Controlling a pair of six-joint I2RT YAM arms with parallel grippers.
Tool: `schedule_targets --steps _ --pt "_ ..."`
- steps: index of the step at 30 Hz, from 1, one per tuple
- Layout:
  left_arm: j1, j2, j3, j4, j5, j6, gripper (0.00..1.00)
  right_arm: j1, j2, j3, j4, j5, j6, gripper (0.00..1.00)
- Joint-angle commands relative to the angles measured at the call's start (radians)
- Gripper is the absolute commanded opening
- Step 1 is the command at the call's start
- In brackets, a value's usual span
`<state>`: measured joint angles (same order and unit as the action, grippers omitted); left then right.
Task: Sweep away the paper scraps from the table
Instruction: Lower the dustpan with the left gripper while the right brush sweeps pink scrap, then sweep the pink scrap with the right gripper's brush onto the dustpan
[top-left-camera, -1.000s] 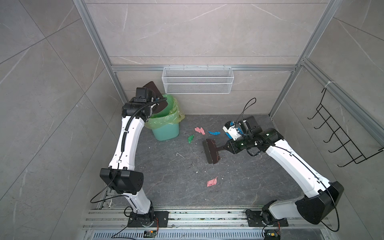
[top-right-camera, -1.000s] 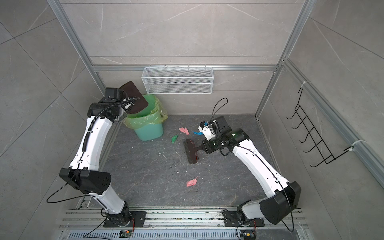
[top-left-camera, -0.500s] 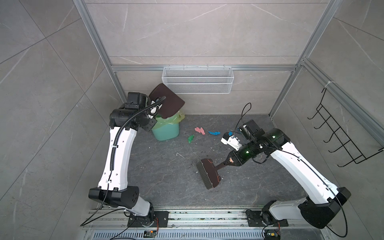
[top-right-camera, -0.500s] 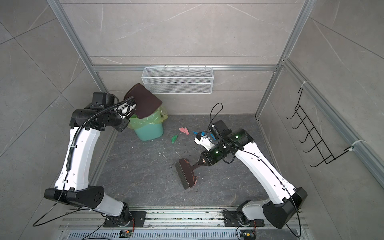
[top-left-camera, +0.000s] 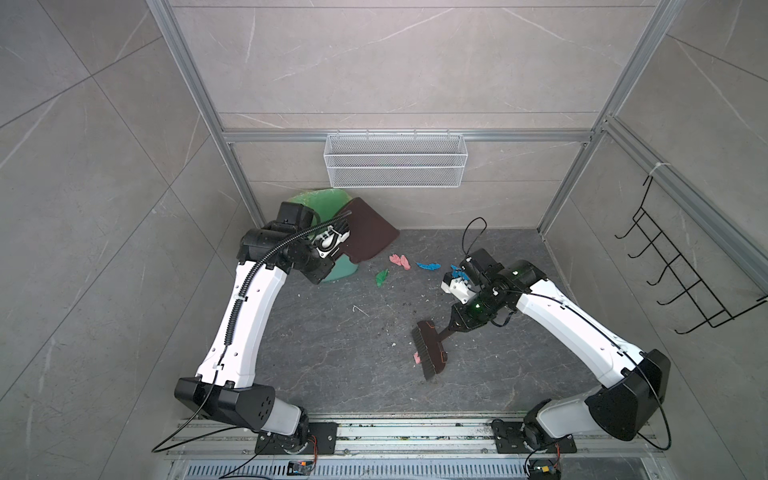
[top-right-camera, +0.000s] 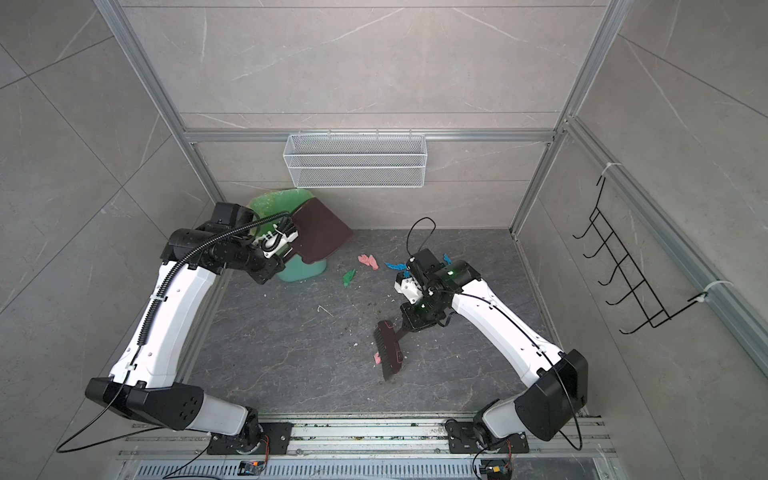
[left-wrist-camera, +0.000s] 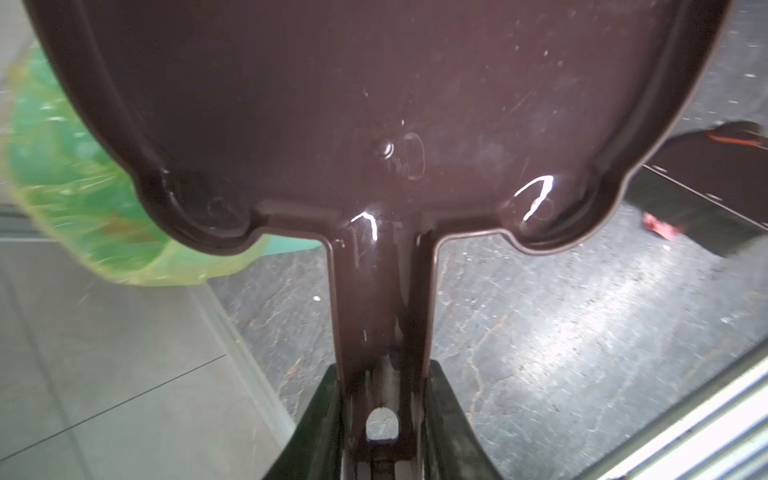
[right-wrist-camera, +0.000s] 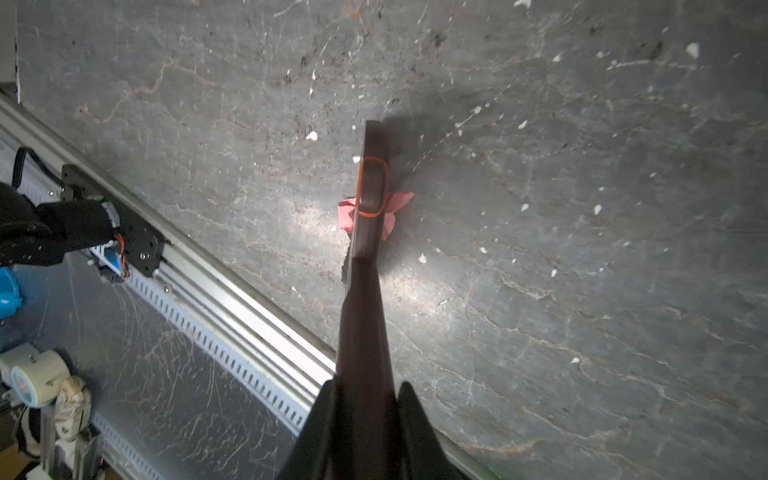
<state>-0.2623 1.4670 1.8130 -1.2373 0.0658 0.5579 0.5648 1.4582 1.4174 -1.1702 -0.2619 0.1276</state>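
The right gripper (right-wrist-camera: 365, 392) is clamped on the handle of the brush (top-left-camera: 430, 353). The brush head's long axis runs roughly from far edge to near edge of the table (top-left-camera: 332, 353), right of centre, and it sits on a pink scrap (right-wrist-camera: 401, 201). Other paper scraps (top-left-camera: 400, 261) lie near the far edge. The left gripper (left-wrist-camera: 382, 370) grips the handle of the dustpan (top-left-camera: 370, 235), which is raised by the bin (top-left-camera: 316, 199) in the far left corner with its lip pointing right.

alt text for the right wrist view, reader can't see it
A brown brush, gripped by its handle in the right pincer, has its head over a pink paper scrap on the dark grey stone table. Small white crumbs dot the table, and an aluminium rail runs along its edge.
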Motion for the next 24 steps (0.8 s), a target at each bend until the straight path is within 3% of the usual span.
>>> schedule_targets --steps 1,12,24 --pt "-0.035 -0.032 -0.028 -0.014 0.072 -0.035 0.0 0.0 0.016 0.001 0.088 0.163 0.049 0.0" --pt "-0.187 -0.01 -0.244 0.067 0.034 -0.136 0.0 -0.027 0.019 0.008 0.144 0.383 0.09 0.0" --pt "-0.259 0.036 -0.383 0.115 -0.004 -0.148 0.0 -0.034 -0.102 0.032 0.196 0.407 0.056 0.0"
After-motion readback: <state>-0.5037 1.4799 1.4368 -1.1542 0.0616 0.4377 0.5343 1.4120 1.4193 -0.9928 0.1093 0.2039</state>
